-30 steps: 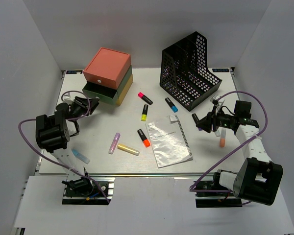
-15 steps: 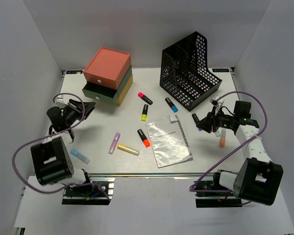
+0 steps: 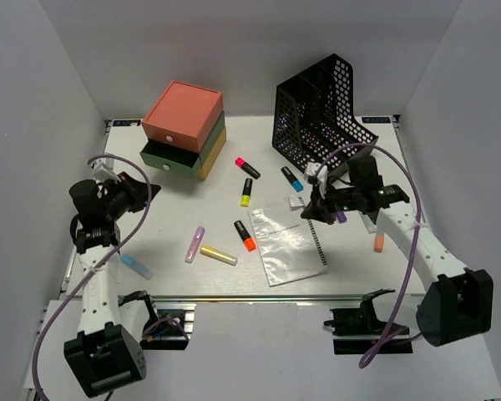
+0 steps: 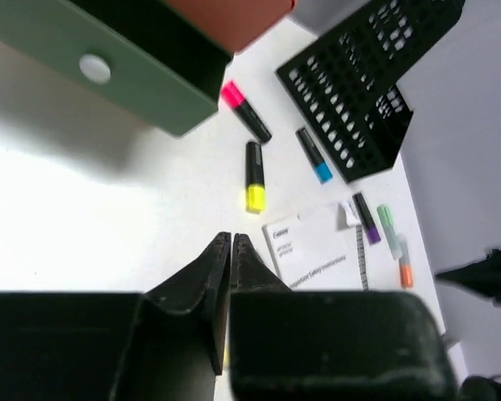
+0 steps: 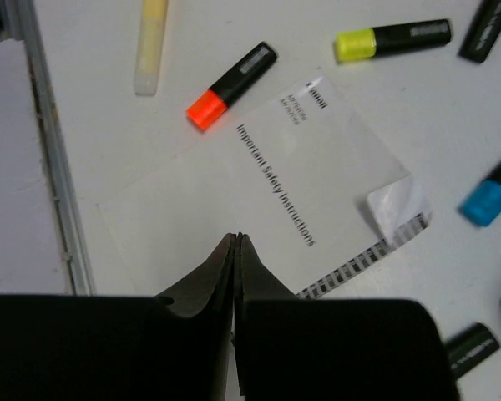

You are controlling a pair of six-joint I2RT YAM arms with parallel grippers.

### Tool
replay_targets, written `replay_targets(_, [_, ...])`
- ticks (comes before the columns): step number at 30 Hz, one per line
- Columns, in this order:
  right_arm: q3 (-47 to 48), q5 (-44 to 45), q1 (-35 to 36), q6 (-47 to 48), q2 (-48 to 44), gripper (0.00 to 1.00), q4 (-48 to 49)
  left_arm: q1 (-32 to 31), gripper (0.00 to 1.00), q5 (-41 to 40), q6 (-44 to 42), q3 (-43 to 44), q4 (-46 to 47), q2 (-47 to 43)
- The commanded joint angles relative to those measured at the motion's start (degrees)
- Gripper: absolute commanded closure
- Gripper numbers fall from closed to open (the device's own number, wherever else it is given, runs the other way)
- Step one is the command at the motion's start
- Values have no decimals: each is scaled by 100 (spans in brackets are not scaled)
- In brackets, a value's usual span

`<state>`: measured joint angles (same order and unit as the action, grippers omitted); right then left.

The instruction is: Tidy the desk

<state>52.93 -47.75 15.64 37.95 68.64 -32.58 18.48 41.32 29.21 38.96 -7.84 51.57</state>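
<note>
While the highlighters and markers lie where they lay a second ago, both arms have shifted in the top view. The right gripper has swung left from beside the purple marker to hang over the far right corner of the booklet, its arm now stretched out from the near edge. The left gripper stays near the left side of the desk, just in front of the drawer box, though its arm has unfolded and its elbow has dropped to the near edge. From up here I cannot tell how either pair of jaws stands. The desk fills the floor of the white enclosure, with the mesh file holder at its far right.

On the left wrist camera, the left gripper has its jaws pressed together on nothing, above bare desk. Beyond it lie the pink highlighter, the yellow highlighter and the blue highlighter.

On the right wrist camera, the right gripper also has its jaws pressed together and empty, directly above the booklet. An orange highlighter lies just beside the booklet's edge.
</note>
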Motion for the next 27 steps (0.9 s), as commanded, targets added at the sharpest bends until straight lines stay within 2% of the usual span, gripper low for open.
replay_targets(1, [656, 1011, 411, -339, 219, 96, 40, -90, 83, -132, -741, -20, -780, -243])
replay_targets(2, [753, 1274, 518, -472, 298, 85, 119, -160, 74, -229, -828, -3, -885, -314])
replay_targets(3, [841, 1755, 650, -612, 499, 81, 259, -221, 68, -317, -847, -20, -895, -393])
replay_targets(4, [1034, 1995, 808, -788, 605, 77, 278, -222, 65, -344, -856, -64, -878, -550])
replay_targets(5, [1114, 2232, 887, -911, 711, 66, 287, -222, 62, -344, -838, -151, -886, -630])
replay_targets(7, [1220, 2866, 897, -1280, 922, 59, 453, -222, 53, -361, -838, -213, -921, -814])
replay_targets(8, [1255, 3041, 854, -1752, 949, 45, 515, -222, 50, -396, -864, -266, -974, -876])
replay_targets(10, [1299, 3639, 731, -2028, 967, 39, 455, -222, 40, -536, -908, -327, -1044, -1034])
replay_targets(12, [1194, 3807, 651, -2213, 827, 30, 445, -222, 38, -572, -961, -310, -1185, -1114])
replay_targets(13, [1159, 3877, 599, -2257, 757, 22, 410, -222, 38, -546, -970, -327, -1211, -1149])
replay_targets(15, [1045, 3948, 335, -2283, 616, 16, 384, -222, 37, -511, -952, -389, -1168, -1298])
replay_targets(16, [1009, 4001, 126, -2301, 589, 16, 358, -222, 30, -485, -944, -415, -1159, -1351])
replay_targets(18, [1053, 3897, -340, -2170, 659, 20, 252, -222, 28, -502, -944, -459, -1150, -1500])
replay_targets(21, [1263, 3554, -1016, -1934, 1010, 34, -178, -222, 27, -502, -926, -486, -1133, -1624])
replay_targets(25, [1422, 3430, -1668, -1546, 1432, 65, -477, -222, 27, -520, -926, -495, -1133, -1712])
replay_targets(27, [1405, 3552, -1844, -1327, 1582, 70, -521, -222, 27, -502, -917, -503, -1115, -1782])
